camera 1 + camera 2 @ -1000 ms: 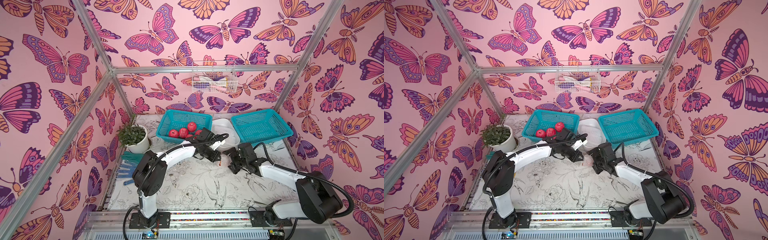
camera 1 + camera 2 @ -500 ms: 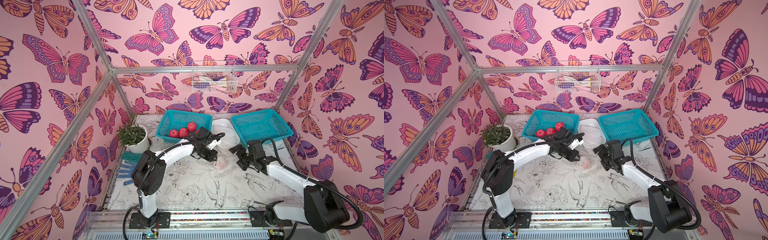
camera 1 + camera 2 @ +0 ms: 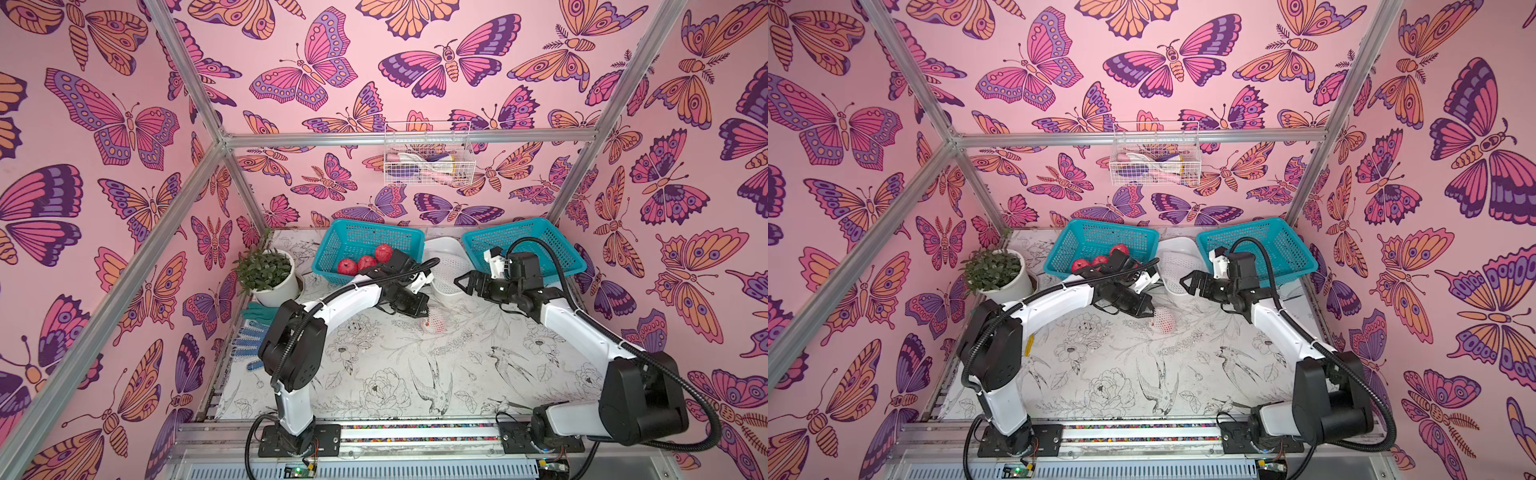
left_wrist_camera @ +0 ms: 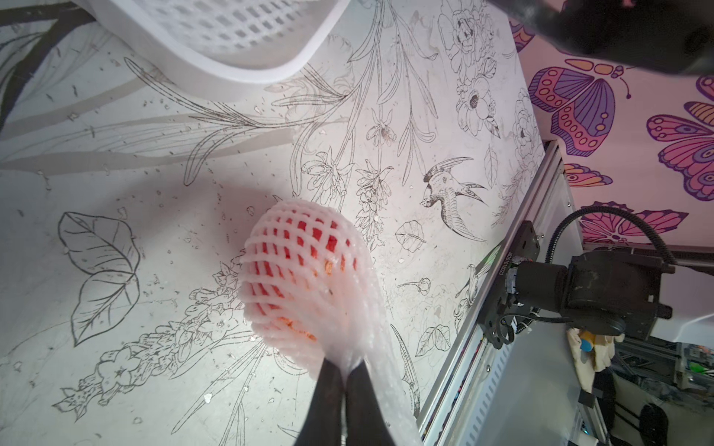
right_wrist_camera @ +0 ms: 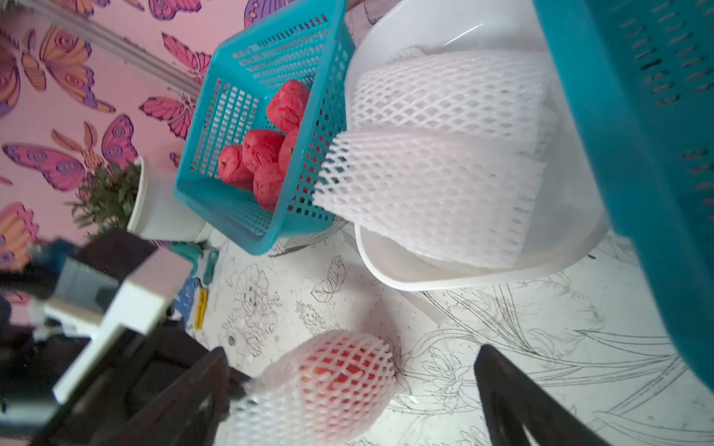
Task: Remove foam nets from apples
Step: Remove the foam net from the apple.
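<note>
Illegible arm-base label [image 4: 504,264] beyond foam net [image 4: 297,270]

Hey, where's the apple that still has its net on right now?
In both top views the netted apple is mid-table, just in front of the white tray, its net pinched in the left gripper's jaws.

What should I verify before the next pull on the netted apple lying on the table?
1. Grip: left gripper jaws shut on the foam net at its bunched end: ok.
2. Contents: apple is inside the net: ok.
3. Free arm: right gripper jaws open: ok.
4. Bracing: right gripper is apart from the apple, nothing holds it: not ok.
5. Drop-off: white tray beside the arms, removed nets already inside: ok.
6. Net's far end loose around the apple: cannot tell.
</note>
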`<state>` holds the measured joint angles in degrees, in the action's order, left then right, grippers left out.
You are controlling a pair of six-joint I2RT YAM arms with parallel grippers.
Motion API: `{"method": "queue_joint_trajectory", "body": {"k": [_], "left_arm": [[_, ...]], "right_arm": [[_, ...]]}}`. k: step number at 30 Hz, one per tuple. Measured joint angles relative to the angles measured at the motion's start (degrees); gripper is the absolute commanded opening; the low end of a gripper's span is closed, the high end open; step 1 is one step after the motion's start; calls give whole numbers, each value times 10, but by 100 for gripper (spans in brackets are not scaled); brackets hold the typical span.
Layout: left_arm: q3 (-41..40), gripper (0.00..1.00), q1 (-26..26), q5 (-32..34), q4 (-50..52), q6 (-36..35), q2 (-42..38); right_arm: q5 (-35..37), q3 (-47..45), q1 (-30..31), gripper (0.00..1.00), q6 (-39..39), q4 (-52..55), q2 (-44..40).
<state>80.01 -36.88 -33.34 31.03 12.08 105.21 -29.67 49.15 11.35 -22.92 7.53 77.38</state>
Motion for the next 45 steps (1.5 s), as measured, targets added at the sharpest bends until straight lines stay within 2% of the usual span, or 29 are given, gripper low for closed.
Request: {"method": "queue_joint_trajectory", "body": {"k": [8,16,20,24,30,38,45], "left_arm": [[17,0,6,-11,10,11,0],[41,0,7,-20,26,13,11],[43,0,12,-28,39,20,18],[43,0,15,-35,45,24,18],[43,0,16,-46,51,27,19],[43,0,16,-53,53,29,24],[43,0,25,-59,57,30,26]], "right_arm": [[-54,-18,30,96,198,37,-14],[-7,-72,139,99,341,2,-34],[12,-128,162,100,375,-61,-47],[31,-141,173,99,405,-91,-45],[61,-118,188,99,430,-118,-8],[65,-56,188,100,468,-102,57],[61,-19,188,93,501,-66,93]]}}
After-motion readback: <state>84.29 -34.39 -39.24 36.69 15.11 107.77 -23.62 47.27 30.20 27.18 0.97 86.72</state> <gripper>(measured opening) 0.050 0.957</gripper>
